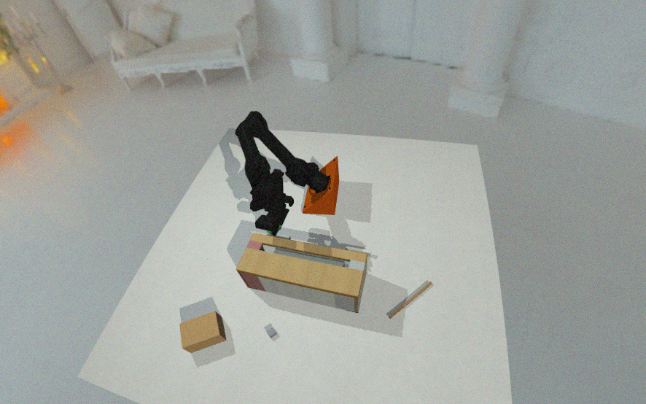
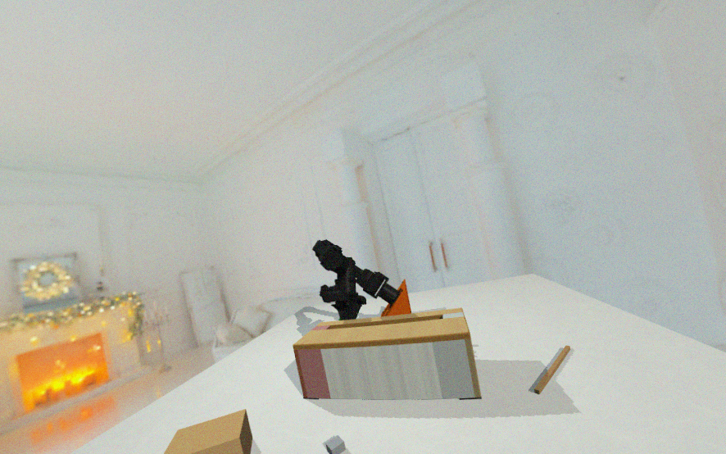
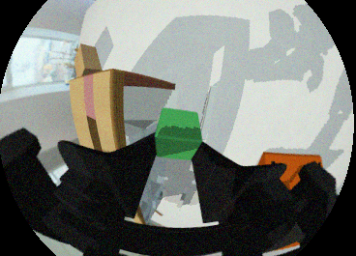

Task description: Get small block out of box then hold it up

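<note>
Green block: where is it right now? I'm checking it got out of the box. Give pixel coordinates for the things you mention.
In the wrist view, the green block [image 1: 270, 232] [image 3: 178, 134] is pinched between the gripper's [image 1: 274, 232] [image 3: 178, 141] fingertips, outside the box [image 1: 300, 270] [image 2: 383, 333] [image 3: 116, 110].
</note>
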`<state>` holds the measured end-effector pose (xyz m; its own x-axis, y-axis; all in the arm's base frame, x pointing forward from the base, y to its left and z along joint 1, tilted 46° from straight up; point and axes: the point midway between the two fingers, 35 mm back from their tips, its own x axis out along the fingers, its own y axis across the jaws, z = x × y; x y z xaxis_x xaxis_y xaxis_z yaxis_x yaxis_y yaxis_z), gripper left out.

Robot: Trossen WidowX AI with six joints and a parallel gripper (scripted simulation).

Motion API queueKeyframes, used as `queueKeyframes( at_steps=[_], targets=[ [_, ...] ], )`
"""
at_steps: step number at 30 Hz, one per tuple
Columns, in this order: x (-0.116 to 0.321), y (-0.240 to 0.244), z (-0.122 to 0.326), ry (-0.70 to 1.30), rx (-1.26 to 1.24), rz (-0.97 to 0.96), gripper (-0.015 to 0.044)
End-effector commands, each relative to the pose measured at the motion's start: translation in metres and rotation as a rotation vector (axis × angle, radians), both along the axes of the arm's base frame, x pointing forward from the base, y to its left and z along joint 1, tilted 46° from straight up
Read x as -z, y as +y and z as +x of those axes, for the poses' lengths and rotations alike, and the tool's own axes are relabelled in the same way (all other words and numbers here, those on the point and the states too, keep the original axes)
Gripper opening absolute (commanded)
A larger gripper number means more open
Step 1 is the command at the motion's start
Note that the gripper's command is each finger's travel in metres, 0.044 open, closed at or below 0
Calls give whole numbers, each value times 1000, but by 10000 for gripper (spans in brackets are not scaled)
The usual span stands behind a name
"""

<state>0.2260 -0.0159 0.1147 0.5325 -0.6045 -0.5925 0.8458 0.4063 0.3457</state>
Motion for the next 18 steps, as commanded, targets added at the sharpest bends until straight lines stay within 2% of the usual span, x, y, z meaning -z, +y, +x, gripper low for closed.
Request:
queueKeyframes(
  at_steps=[1,18],
  targets=[
    [-4,2,0,89,-89,-89,0],
    [-11,9,-4,526,-486,-484,0]
  ],
)
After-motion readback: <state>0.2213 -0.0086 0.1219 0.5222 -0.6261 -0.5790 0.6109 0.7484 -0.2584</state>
